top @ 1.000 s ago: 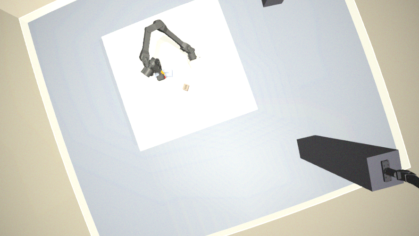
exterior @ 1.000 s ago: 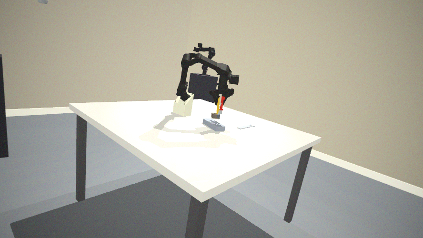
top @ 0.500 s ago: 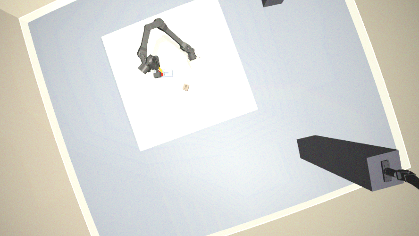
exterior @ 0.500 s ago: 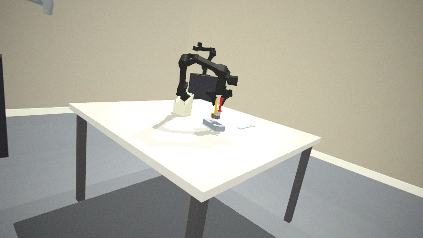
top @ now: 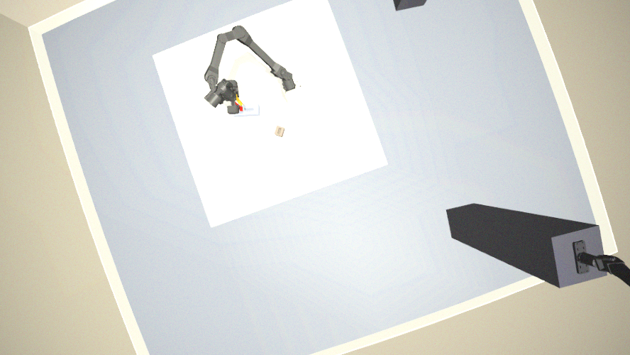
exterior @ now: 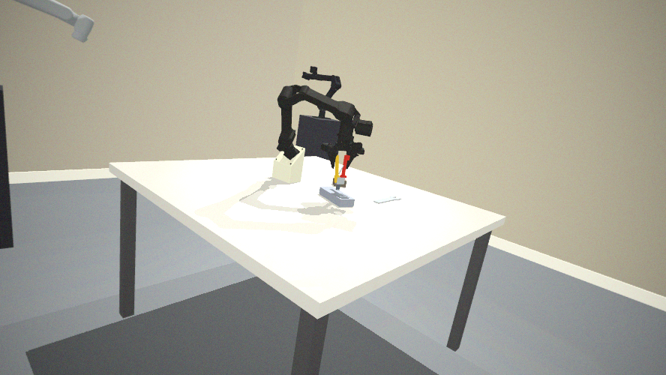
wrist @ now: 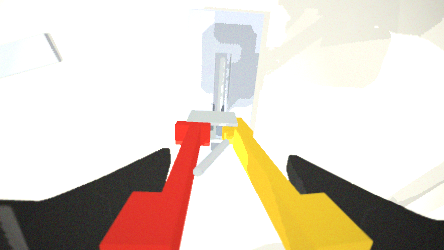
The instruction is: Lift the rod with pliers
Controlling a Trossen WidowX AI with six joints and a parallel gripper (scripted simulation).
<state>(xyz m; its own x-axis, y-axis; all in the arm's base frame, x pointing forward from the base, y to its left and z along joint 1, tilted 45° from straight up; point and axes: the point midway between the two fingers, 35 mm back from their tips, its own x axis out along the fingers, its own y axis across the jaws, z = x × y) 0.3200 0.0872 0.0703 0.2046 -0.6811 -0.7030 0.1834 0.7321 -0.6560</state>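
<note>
Over the channel block (top: 253, 113) (exterior: 343, 201) (wrist: 207, 55), the jaws are gripping the locking pliers (top: 242, 106) (exterior: 344, 168) (wrist: 265, 180). The block is lying well inside the surface's (top: 286, 176) (exterior: 279, 241) edges.

A white counter (top: 304, 176) (exterior: 298, 260) is standing on dark legs (exterior: 127, 251). The block (top: 251, 110) (exterior: 336, 197) (wrist: 210, 55), slotted along its top, is lying flat on it. The holster (top: 279, 131) is sitting apart from the block, and a pale plate (exterior: 387, 199) (wrist: 30, 56) is lying flat. The arm's cream base (exterior: 287, 171) is resting there too.

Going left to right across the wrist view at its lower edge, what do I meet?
Left black finger, red handle, yellow handle, right black finger.
</note>
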